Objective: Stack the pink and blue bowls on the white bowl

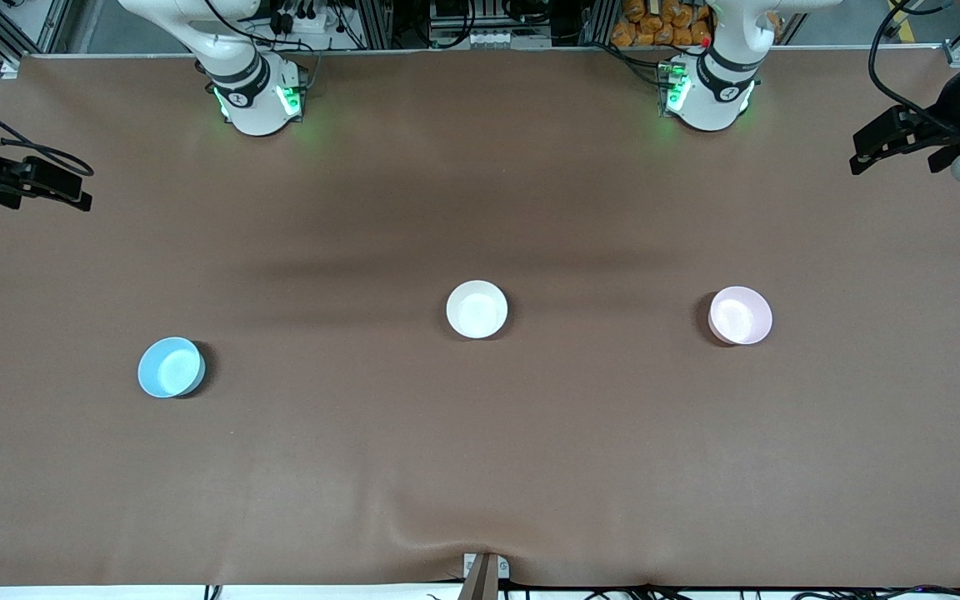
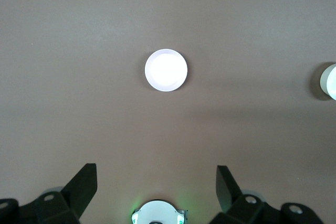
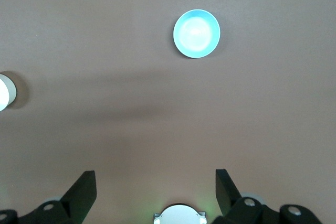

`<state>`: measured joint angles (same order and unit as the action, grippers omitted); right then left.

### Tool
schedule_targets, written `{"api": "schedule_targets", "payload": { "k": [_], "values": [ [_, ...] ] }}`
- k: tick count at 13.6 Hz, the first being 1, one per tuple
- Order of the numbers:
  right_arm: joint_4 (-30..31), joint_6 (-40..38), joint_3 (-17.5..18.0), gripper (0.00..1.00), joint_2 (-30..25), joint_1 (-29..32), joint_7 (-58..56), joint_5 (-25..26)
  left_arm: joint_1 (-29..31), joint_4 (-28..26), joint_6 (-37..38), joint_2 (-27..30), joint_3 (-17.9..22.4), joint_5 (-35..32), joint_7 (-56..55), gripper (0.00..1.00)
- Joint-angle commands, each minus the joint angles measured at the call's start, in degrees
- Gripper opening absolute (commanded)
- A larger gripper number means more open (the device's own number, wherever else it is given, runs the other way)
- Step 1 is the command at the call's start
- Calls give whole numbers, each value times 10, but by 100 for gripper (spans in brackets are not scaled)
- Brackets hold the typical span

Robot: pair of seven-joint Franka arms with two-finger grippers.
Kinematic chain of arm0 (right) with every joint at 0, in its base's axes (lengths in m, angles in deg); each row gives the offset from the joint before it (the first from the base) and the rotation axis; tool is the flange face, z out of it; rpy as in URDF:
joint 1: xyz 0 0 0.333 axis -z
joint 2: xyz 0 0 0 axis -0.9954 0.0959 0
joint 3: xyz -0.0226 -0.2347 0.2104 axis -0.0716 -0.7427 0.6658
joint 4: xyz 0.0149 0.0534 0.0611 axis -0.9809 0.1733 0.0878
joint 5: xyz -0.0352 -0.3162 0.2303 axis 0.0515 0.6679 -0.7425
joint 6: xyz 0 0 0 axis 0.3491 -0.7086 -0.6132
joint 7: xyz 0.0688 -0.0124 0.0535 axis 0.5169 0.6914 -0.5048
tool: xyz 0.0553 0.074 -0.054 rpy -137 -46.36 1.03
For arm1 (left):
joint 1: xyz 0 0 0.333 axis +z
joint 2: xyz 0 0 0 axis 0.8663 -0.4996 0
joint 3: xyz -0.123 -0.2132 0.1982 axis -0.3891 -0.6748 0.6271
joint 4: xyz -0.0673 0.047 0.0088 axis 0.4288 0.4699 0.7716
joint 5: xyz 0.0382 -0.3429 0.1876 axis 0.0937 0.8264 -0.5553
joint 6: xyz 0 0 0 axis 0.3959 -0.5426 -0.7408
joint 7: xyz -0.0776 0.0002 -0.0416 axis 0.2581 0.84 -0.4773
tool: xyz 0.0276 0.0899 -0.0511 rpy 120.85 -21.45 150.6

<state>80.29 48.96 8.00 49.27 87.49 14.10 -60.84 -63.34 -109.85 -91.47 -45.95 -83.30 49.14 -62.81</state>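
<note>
Brown table (image 1: 480, 467); both tools (image 2: 156, 182) (image 3: 156, 182) spread wide, holding nothing.

Right wrist view: the right gripper (image 3: 156, 192) hung high over the brown table (image 3: 157, 129), its two dark fingers (image 3: 81, 190) spread wide apart with nothing between them. The blue bowl (image 3: 197, 33) sat upright on the table, empty, glossy inside. A sliver of the white bowl (image 3: 6, 92) showed, well apart from the blue one. The arm's base (image 3: 179, 215) glowed faintly green.
</note>
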Motion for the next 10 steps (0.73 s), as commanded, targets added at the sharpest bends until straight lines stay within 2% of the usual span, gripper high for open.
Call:
{"api": "schedule_targets", "payload": {
  "k": [1,10],
  "values": [
    [-7,-10,-2,100,0,-3,1,-7,6,-7,-7,1,-3,-6,8,100],
    [-7,-21,-3,100,0,-11,1,-7,6,-26,-24,1,-3,-6,9,100]
  ]
}}
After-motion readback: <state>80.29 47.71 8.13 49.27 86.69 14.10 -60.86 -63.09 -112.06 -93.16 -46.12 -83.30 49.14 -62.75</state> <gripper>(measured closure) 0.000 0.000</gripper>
